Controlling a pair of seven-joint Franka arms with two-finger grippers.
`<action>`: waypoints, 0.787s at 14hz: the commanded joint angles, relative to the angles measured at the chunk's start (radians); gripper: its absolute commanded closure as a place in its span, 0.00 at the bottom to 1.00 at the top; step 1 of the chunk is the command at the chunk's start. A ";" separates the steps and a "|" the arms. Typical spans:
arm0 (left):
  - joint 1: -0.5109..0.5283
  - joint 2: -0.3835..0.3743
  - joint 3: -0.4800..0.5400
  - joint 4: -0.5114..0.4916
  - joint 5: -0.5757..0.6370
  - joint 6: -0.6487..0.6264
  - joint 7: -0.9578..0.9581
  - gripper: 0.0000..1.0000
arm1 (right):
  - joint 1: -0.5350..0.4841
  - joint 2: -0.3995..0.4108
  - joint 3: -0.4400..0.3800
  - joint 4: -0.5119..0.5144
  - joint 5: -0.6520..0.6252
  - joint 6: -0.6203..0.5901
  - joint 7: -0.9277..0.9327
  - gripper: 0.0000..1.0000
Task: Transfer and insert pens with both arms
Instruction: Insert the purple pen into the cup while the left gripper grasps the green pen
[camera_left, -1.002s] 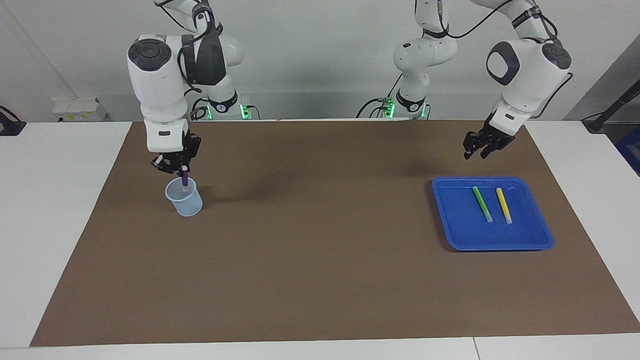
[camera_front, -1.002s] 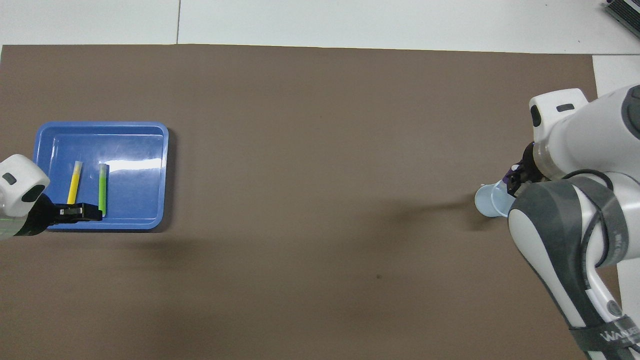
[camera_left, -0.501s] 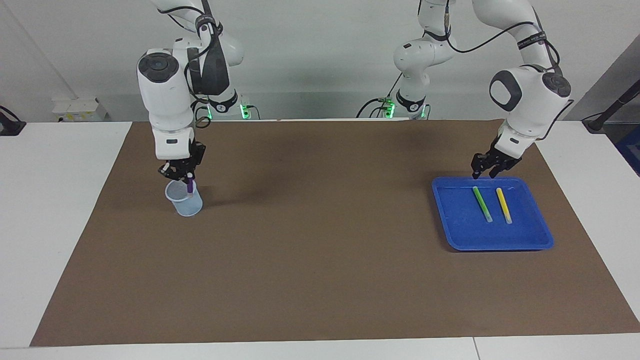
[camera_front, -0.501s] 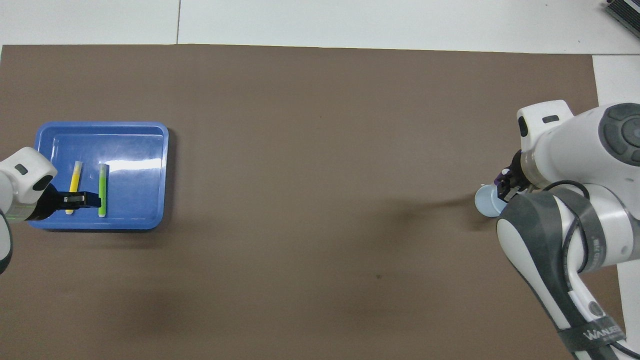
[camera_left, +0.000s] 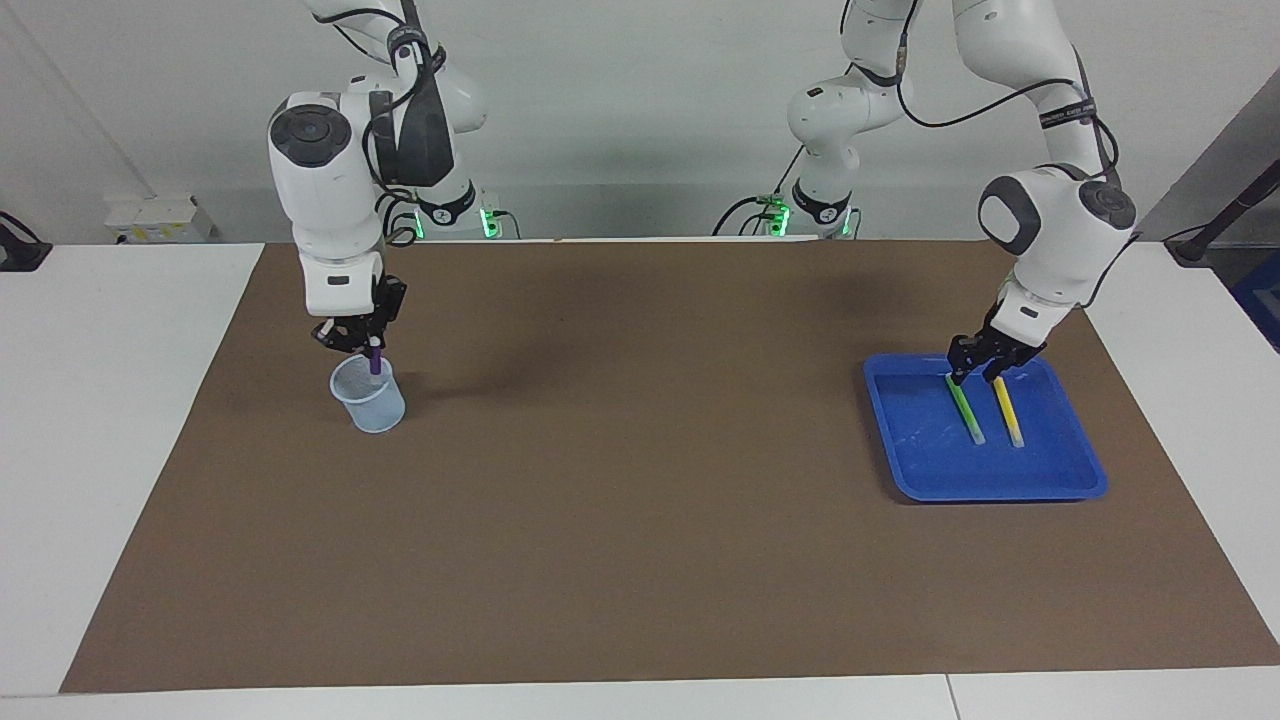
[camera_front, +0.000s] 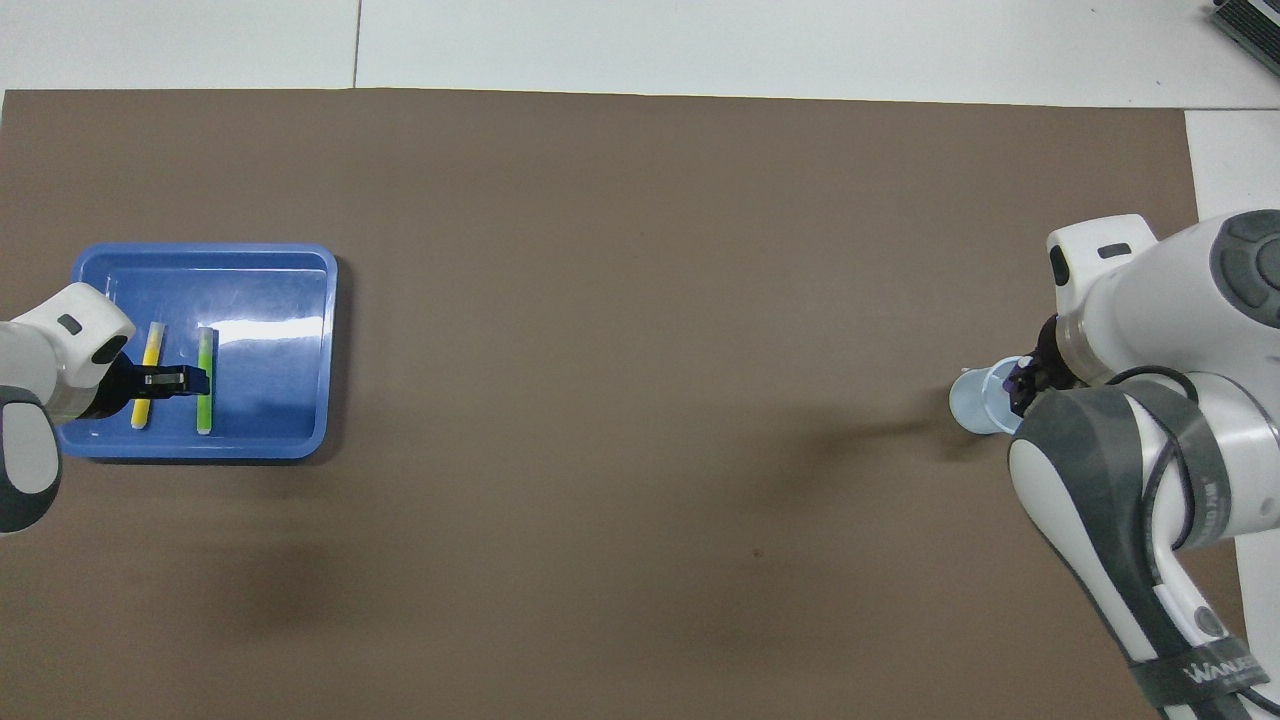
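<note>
My right gripper (camera_left: 366, 346) is shut on the purple pen (camera_left: 374, 361), which hangs upright with its lower end at the mouth of a clear plastic cup (camera_left: 372, 405). In the overhead view the right arm hides part of that cup (camera_front: 973, 404). The green pen (camera_left: 968, 412) and the yellow pen (camera_left: 1008, 415) lie side by side in a blue tray (camera_left: 1000, 492). My left gripper (camera_left: 973, 373) is low above the tray, open, its fingers apart above the end of the green pen (camera_front: 205, 350) nearer the robots. The yellow pen (camera_front: 152, 345) lies beside it.
A brown mat (camera_left: 640, 520) covers most of the white table. The cup stands at the right arm's end and the tray (camera_front: 280, 300) at the left arm's end. Nothing else stands on the mat.
My left gripper has come down towards the green pen's end. My right gripper has stayed over the cup with the purple pen, shifting slightly.
</note>
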 joint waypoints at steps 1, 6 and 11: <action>0.010 0.057 -0.004 0.020 0.024 0.057 0.009 0.45 | -0.043 -0.030 0.011 -0.052 -0.014 0.018 -0.034 1.00; 0.011 0.094 -0.004 0.020 0.028 0.095 0.009 0.44 | -0.037 -0.032 0.013 -0.056 -0.005 0.030 -0.013 0.23; 0.011 0.129 -0.004 0.016 0.030 0.143 0.010 0.43 | -0.037 -0.038 0.013 -0.029 0.043 0.009 -0.016 0.00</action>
